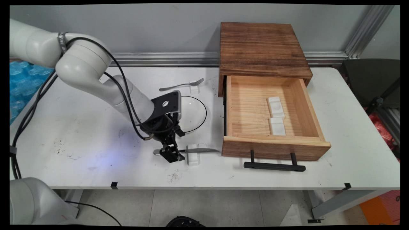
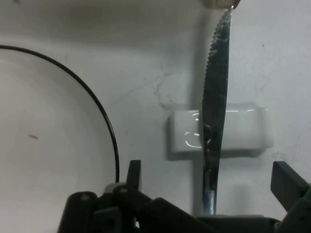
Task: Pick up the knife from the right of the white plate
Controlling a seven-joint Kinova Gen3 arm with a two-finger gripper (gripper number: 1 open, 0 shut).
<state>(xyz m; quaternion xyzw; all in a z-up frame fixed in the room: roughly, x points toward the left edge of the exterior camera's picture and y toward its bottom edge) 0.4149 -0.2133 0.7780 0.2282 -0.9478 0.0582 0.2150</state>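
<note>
Hand view: knife (image 2: 215,111) handle behind tool (image 2: 209,194)

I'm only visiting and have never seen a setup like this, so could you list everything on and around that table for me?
Knife: one, silver, lying across a rest at the table's near middle, its handle between the gripper's fingers.
Cutlery rests: four, white; one under the knife, one under the fork, two inside the drawer.
Fork: one, silver, at the far middle of the table.
Plate: one, white with a thin black rim, between fork and knife.
Wooden box: one, dark brown, far right, its pale drawer pulled open, black handle in front.
Table: one, white.
Gripper: one, black, open, low over the knife's handle end.
</note>
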